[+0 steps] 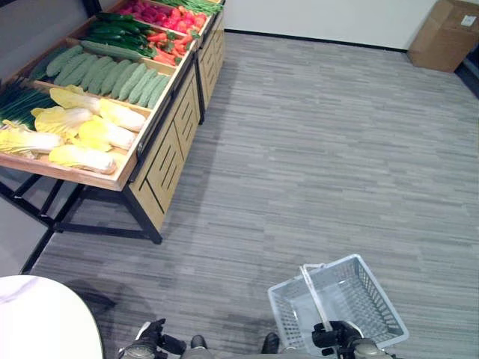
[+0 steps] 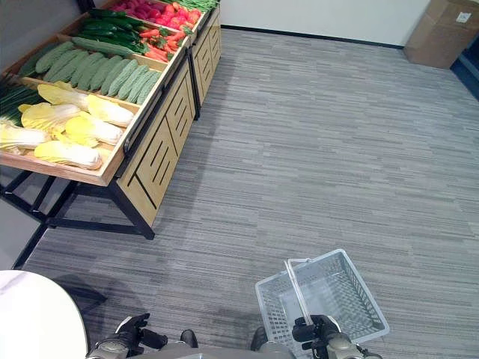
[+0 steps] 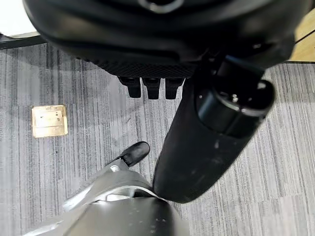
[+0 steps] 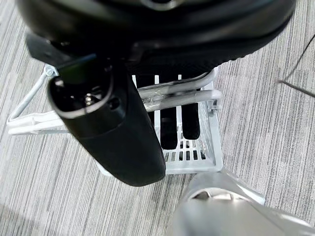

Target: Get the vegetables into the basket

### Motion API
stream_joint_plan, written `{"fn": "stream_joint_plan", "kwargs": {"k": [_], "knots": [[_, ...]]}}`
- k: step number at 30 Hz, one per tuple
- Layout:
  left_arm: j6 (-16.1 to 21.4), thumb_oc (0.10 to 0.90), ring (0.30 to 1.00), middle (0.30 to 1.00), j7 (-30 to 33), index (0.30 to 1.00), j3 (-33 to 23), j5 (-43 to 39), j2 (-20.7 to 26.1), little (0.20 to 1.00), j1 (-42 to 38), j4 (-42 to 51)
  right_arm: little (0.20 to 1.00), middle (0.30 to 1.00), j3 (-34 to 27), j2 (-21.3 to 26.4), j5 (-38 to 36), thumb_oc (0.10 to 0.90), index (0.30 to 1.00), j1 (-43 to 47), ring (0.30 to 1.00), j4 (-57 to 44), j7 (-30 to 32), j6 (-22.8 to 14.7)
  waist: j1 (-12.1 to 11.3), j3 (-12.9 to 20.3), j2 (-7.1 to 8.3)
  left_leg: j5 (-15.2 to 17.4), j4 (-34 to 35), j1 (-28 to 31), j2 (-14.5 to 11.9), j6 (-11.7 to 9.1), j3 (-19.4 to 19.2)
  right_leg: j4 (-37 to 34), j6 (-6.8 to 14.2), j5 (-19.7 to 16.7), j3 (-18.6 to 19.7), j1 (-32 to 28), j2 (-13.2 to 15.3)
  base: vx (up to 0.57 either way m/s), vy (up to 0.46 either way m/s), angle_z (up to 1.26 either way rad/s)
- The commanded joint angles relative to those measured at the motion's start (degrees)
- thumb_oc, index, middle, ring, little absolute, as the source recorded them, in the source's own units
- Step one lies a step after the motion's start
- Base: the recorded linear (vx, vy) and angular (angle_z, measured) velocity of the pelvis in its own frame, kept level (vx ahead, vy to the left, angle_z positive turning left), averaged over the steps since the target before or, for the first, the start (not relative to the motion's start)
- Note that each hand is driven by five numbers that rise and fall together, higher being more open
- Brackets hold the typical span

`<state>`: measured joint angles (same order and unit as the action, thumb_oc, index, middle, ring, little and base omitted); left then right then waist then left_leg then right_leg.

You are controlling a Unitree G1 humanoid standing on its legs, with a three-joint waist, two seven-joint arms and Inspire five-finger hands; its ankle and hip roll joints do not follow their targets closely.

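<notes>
So, quick rundown:
Basket (image 1: 352,295): white plastic one, empty, hanging low over the grey carpet (image 1: 322,149).
Right hand (image 4: 147,98): fingers curled round the basket's handles.
Left hand (image 1: 150,336): low at the robot's left side, holding nothing, fingers spread open.
Vegetables (image 1: 90,112): all on the wooden stand (image 1: 168,161), well away from the basket.
Box (image 1: 447,34): cardboard, far corner.

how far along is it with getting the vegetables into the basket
Early. Done: the right hand has its fingers curled round the basket handle. In hand: carrying it. Left: the basket looks empty, the vegetables lie on the stand, and the left hand holds nothing.
</notes>
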<state>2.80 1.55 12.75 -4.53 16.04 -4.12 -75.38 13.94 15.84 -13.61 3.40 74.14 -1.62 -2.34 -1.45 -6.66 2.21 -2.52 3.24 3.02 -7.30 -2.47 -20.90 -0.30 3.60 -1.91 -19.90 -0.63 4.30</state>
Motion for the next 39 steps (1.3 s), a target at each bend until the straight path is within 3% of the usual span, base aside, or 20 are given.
{"fn": "stream_joint_plan", "kwargs": {"k": [1,3,4,5,6,7,9,15,23,34,39], "knots": [[0.46,0.900,1.000,1.000,-0.29,1.000,0.53,-0.15,-1.24,1.000,-2.74,-2.24,0.300,0.300,0.20,-1.39,1.28,0.400,0.300,3.61,0.300,2.53,-0.65,-1.12,-0.46,-3.72,0.41,8.47,-10.76,-1.53,2.92,1.09,1.44,4.44,1.39,6.69,4.02,0.33,1.61,0.05,-0.172,0.01],[0.45,0.900,1.000,1.000,-0.31,1.000,0.51,-0.46,-1.33,1.000,-2.78,-2.21,0.300,0.300,0.31,-1.18,1.47,0.400,0.300,3.44,0.300,2.46,-0.73,-1.11,-0.78,-4.22,0.62,8.34,-12.96,-2.41,2.80,0.81,2.79,4.30,1.07,6.65,4.21,-0.12,1.42,0.03,-0.079,-0.01],[0.53,0.900,1.000,1.000,-0.26,1.000,0.17,-2.15,-1.86,1.000,-2.84,-2.62,0.300,0.300,0.41,-0.38,2.03,0.400,0.300,3.06,0.300,2.80,-0.48,-0.96,-1.68,-4.34,0.98,6.93,-10.53,-3.87,5.39,0.94,10.74,2.93,0.95,5.81,4.60,-0.02,1.33,0.01,0.015,-0.04],[0.55,0.900,1.000,1.000,-0.23,1.000,0.31,-2.57,-2.05,1.000,-3.04,-2.64,0.300,0.300,0.28,-0.13,1.87,0.400,0.300,3.02,0.300,2.79,-0.42,-1.03,-1.97,-4.25,0.79,6.44,-8.71,-5.10,6.80,0.86,14.92,2.51,1.15,5.18,4.95,0.34,1.29,0.01,0.015,-0.05],[0.55,0.900,1.000,1.000,-0.23,1.000,0.31,-2.57,-2.05,1.000,-3.04,-2.64,0.300,0.300,0.28,-0.13,1.87,0.400,0.300,3.02,0.300,2.79,-0.42,-1.03,-1.96,-4.24,0.79,6.44,-8.71,-5.12,6.81,0.86,14.92,2.51,1.15,5.18,4.94,0.35,1.29,0.03,0.202,-0.24],[0.64,0.900,1.000,1.000,-0.45,1.000,0.55,-2.29,-2.00,1.000,-3.11,-2.75,0.300,0.300,-0.95,-0.03,1.55,0.400,0.300,3.20,0.300,2.80,-0.40,-0.90,-0.90,-3.57,-0.15,6.96,-6.13,-4.85,6.99,2.71,12.70,2.58,2.22,3.93,7.15,1.89,1.63,0.05,0.256,-0.31],[0.62,0.900,1.000,1.000,-0.58,1.000,0.46,-1.66,-1.41,1.000,-2.70,-2.64,0.300,0.300,-1.28,-0.35,1.68,0.400,0.300,3.25,0.300,2.85,-0.18,-0.86,-0.95,-3.46,-0.30,7.75,-6.05,-4.37,7.41,3.81,11.22,4.02,2.63,3.68,9.01,3.09,2.09,0.07,0.276,-0.55],[0.94,0.900,1.000,1.000,-0.21,1.000,0.63,-0.69,-0.25,1.000,-2.72,-1.87,0.300,0.300,-0.94,-0.70,1.70,0.400,0.300,4.00,0.300,2.30,-0.17,-1.06,-1.53,-4.16,-1.00,7.67,-2.83,-1.90,8.57,5.38,7.91,4.53,4.02,1.83,11.86,4.51,2.81,0.02,0.158,-0.52],[1.01,0.900,1.000,1.000,0.04,1.000,0.65,-0.13,-0.30,1.000,-2.79,-1.99,0.300,0.300,-1.36,-0.68,3.06,0.400,0.300,3.63,0.300,3.83,0.07,-0.75,-1.27,-4.18,-1.45,8.26,-1.45,0.48,9.61,6.39,7.43,5.00,4.85,1.47,12.57,4.12,3.42,0.01,0.073,-0.14],[0.98,0.900,1.000,1.000,-0.49,1.000,0.05,-1.36,-0.41,1.000,-2.66,-1.62,0.300,0.300,-2.38,0.50,3.31,0.400,0.300,2.72,0.300,4.37,-0.34,-0.47,-0.97,-4.66,-1.11,10.50,-5.18,-0.89,10.75,7.73,8.38,6.95,5.61,0.18,12.78,4.63,4.77,0.01,0.067,0.01],[0.88,0.900,1.000,1.000,-0.11,1.000,-0.68,-1.51,0.13,1.000,-2.62,-1.63,0.300,0.300,-3.42,0.96,1.43,0.400,0.300,2.36,0.300,3.59,0.01,-0.81,-0.78,-6.08,-0.98,12.09,-7.45,-1.87,11.15,8.95,8.31,12.89,5.80,-0.45,14.45,7.68,4.91,0.01,0.127,-0.03]]}}
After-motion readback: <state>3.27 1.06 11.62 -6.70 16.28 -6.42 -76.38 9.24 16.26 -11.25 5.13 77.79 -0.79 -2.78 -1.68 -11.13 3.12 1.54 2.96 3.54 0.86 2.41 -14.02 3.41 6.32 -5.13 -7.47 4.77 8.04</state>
